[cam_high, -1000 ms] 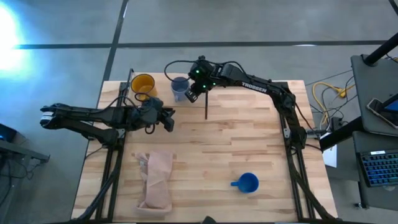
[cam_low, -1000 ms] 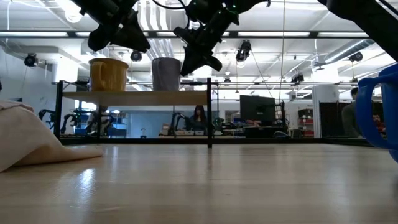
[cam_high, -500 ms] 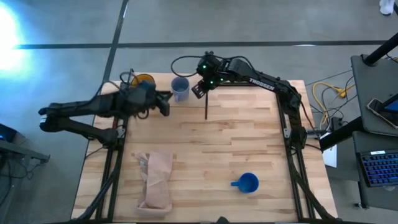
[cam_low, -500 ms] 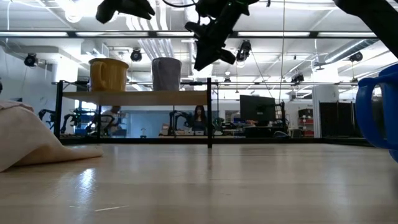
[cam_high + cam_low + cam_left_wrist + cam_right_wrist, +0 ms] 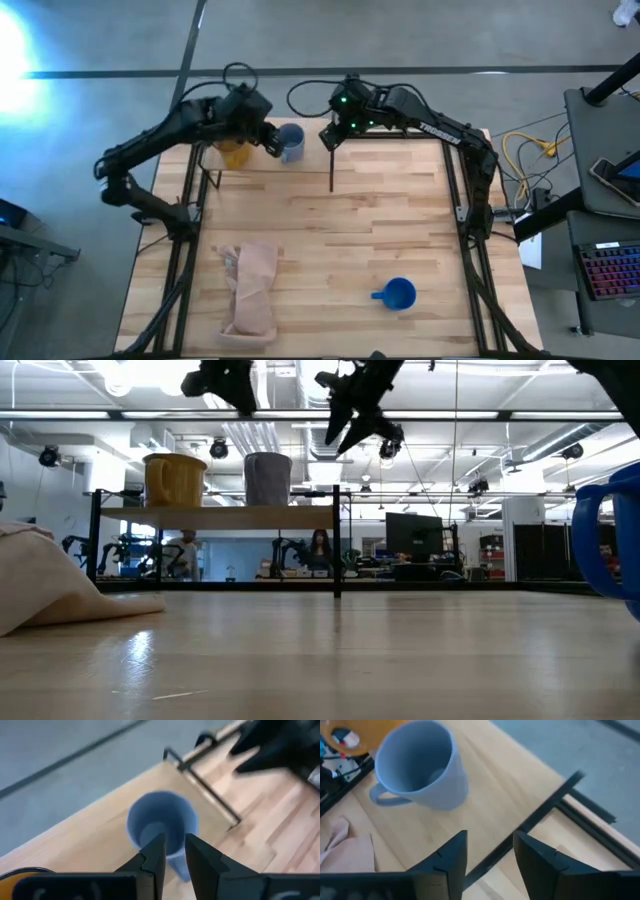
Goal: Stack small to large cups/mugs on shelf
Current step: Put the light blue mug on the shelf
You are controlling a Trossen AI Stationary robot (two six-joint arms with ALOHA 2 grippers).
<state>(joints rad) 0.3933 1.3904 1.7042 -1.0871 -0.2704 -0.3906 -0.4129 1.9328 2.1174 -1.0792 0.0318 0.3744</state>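
On my table (image 5: pixel 330 230) the shelf (image 5: pixel 215 517) carries the yellow mug (image 5: pixel 174 480) and grey-blue mug (image 5: pixel 290 142) at the far left. My left tool (image 5: pixel 171 854) hovers narrow above the grey-blue mug (probably lining up on its rim); my right tool (image 5: pixel 487 851) waits open nearby. The bright blue mug (image 5: pixel 397 294) sits near right.

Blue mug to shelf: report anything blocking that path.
Nothing visible blocks it. Bare tabletop lies between the blue mug and the shelf; the cloth lies off to the side.

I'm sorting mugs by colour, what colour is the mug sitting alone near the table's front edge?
Bright blue mug, clearest in the high view.
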